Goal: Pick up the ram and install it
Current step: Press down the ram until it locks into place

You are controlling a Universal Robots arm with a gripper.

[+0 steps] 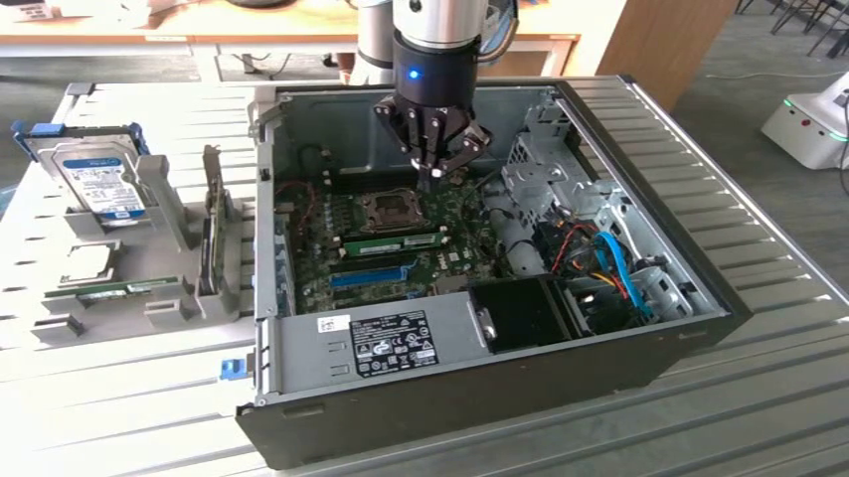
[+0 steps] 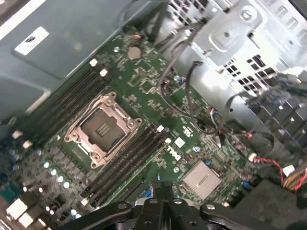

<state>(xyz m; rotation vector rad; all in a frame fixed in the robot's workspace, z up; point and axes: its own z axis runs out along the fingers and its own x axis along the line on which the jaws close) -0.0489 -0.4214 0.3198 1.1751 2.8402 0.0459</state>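
My gripper (image 1: 434, 174) hangs inside the open computer case (image 1: 690, 328), above the motherboard (image 1: 458, 253) and just past the CPU socket (image 1: 389, 209). Its fingers are shut and nothing shows between them. In the wrist view the shut fingertips (image 2: 161, 188) point down over the board between the dark memory slots (image 2: 124, 160) and the silver heatsink. A green ram stick (image 1: 394, 241) sits on the board just in front of the socket. Another green ram stick (image 1: 113, 290) lies in the grey rack (image 1: 80, 323) outside the case, on the exterior view's left.
A hard drive (image 1: 99, 174) and a grey upright card (image 1: 213, 234) stand in the rack. Inside the case are a blue slot (image 1: 365, 275), a labelled power supply (image 1: 398, 343), a drive cage (image 1: 551, 164) and blue and red cables (image 1: 617, 263). A white machine (image 1: 809, 124) stands at the far right.
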